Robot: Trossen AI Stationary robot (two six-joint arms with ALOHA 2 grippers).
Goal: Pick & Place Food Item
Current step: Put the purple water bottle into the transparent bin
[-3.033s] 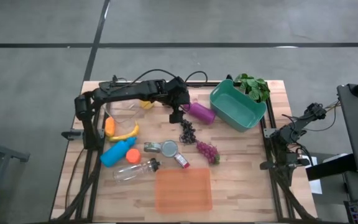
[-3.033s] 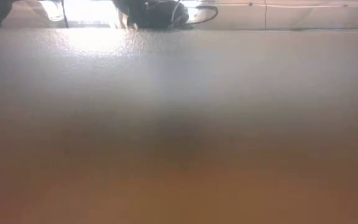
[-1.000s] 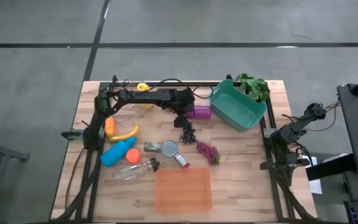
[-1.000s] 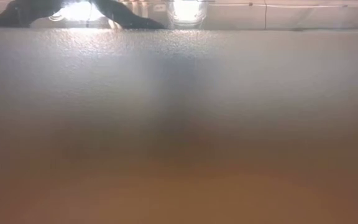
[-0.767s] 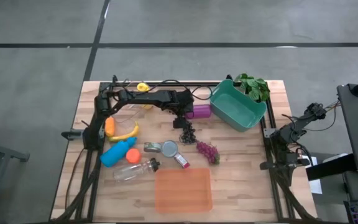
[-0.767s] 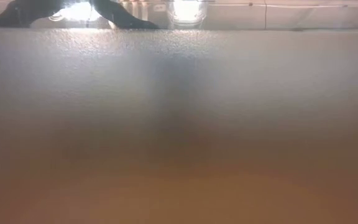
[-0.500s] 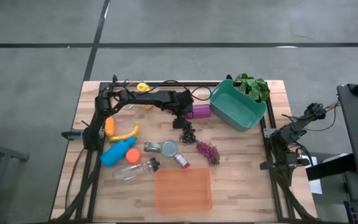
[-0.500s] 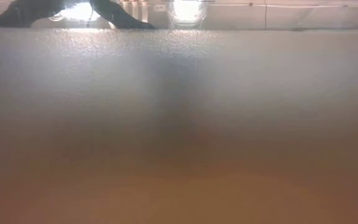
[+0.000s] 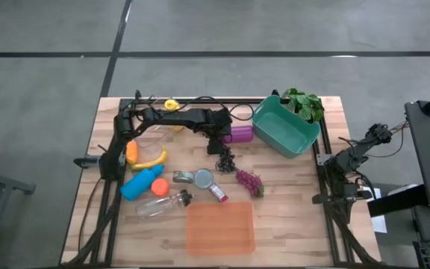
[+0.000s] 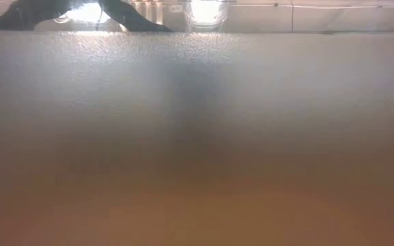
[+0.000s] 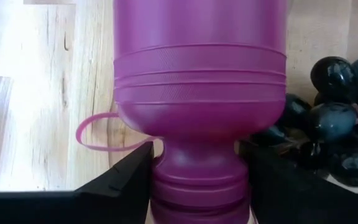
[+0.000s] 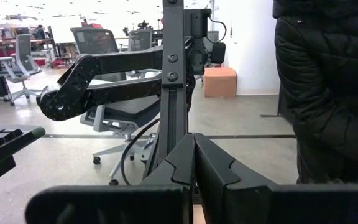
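Observation:
A purple bottle (image 9: 241, 134) lies on its side on the table, just left of the teal bin (image 9: 304, 139). My left gripper (image 9: 223, 139) is stretched low across the table's far part to the bottle's cap end; in the left wrist view the bottle (image 11: 197, 81) fills the picture. A bunch of dark grapes (image 9: 225, 158) lies on the wood close beside it and shows past one finger (image 11: 334, 124). Purple grapes (image 9: 249, 181) lie nearer. My right gripper (image 12: 194, 163) is shut and empty, just inside the table's right edge (image 9: 347, 157). My left gripper has the purple bottle by its narrow neck (image 11: 197, 163), just below the shoulder, pinched between the two fingers (image 11: 126, 180). The fingers come down from above, across the bottle's neck. The bottle lies on its side on the wood; its thin strap loop (image 11: 92, 134) rests beside it.
An orange tray (image 9: 220, 228) lies at the near edge. A banana (image 9: 149, 160), an orange piece (image 9: 131, 152), a blue bottle (image 9: 140, 183), a clear bottle (image 9: 163, 204) and a small jar (image 9: 204, 178) lie on the left half. A green plant (image 9: 303, 103) stands behind the bin. A person in a dark jacket (image 12: 328, 93) stands beyond the right arm.
Three seconds ago my left arm stood raised over the table's far part with the bottle slanting; since then it has dropped low, and the bottle, still lying on the table, has turned to point right. Over the last second nothing has visibly moved.

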